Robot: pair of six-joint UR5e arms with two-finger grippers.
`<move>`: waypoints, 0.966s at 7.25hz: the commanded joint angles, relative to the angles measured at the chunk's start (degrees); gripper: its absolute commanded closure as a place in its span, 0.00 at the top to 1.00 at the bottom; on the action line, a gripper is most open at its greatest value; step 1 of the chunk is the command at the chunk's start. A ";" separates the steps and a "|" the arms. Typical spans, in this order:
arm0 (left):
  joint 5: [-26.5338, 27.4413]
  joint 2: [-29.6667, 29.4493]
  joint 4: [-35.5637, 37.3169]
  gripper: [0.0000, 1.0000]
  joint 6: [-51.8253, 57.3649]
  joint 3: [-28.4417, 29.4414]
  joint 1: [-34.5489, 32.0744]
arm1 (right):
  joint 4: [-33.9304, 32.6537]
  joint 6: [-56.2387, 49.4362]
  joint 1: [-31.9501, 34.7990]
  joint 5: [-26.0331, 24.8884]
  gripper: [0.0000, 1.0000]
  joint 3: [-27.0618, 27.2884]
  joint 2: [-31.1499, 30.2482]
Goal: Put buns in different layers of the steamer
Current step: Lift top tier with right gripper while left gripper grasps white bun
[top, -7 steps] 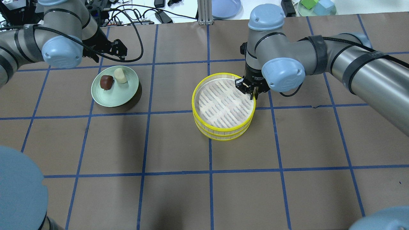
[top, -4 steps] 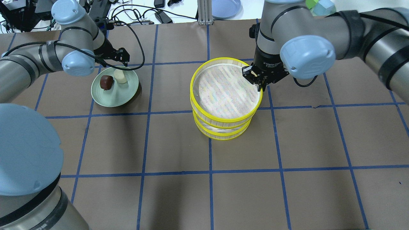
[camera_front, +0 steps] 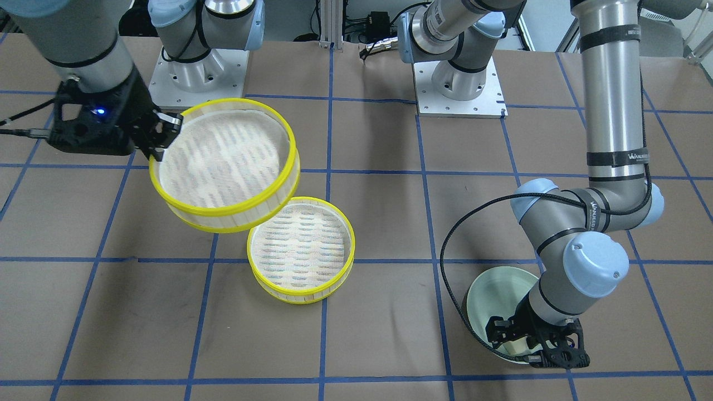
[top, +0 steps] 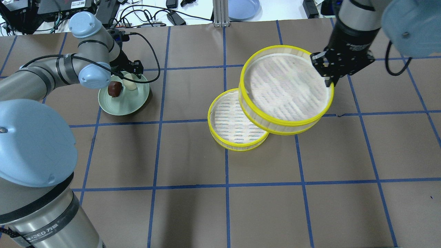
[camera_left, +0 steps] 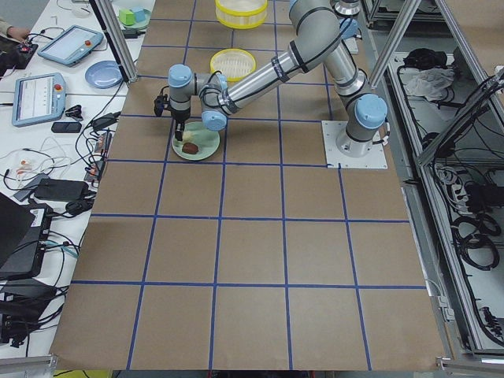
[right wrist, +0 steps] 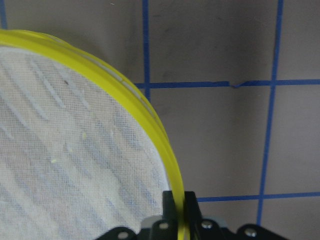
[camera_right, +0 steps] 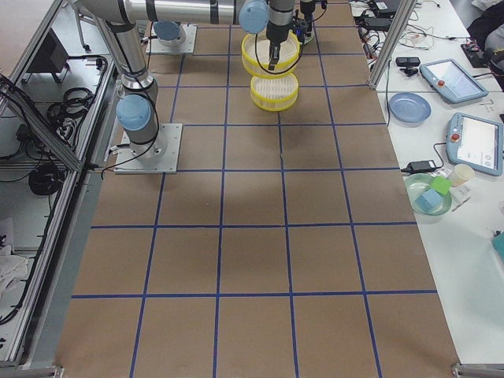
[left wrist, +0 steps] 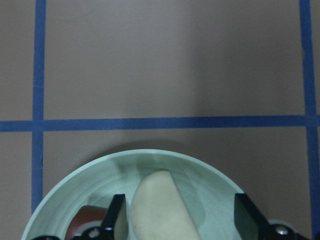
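Note:
My right gripper (top: pixel 329 78) is shut on the yellow rim of the upper steamer layer (top: pixel 286 89) and holds it in the air, tilted, to the right of the lower layer (top: pixel 231 127). The lower layer sits empty on the table. The right wrist view shows the fingers (right wrist: pixel 189 205) pinching the rim. The cream-white bun (top: pixel 130 82) and the reddish-brown bun (top: pixel 114 89) lie on the pale green plate (top: pixel 124 105). My left gripper (left wrist: pixel 181 220) is open, low over the plate, with its fingers either side of the cream bun (left wrist: pixel 162 205).
My left arm's elbow (top: pixel 31 144) bulks large at the near left. Cables and a blue plate (top: pixel 243 7) lie beyond the table's far edge. The arm bases (camera_front: pixel 459 83) stand at the robot's side of the table.
My right gripper has lifted the upper steamer layer off the lower one and carried it up and to the right. My left gripper has come down over the plate, around the cream bun.

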 commanded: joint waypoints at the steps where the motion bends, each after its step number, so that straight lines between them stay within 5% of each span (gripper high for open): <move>1: 0.26 -0.40 -0.40 0.00 0.72 -0.04 0.00 | 4.96 -12.29 -10.25 -3.44 0.00 0.01 -3.06; 5: -0.27 2.05 -2.24 0.00 -1.20 0.05 0.00 | 7.19 -14.87 -11.17 -3.90 0.00 0.45 -3.69; 7: -0.36 6.69 -6.61 0.00 -11.88 -0.04 -3.93 | 7.19 -14.96 -11.17 -3.90 0.00 0.63 -3.69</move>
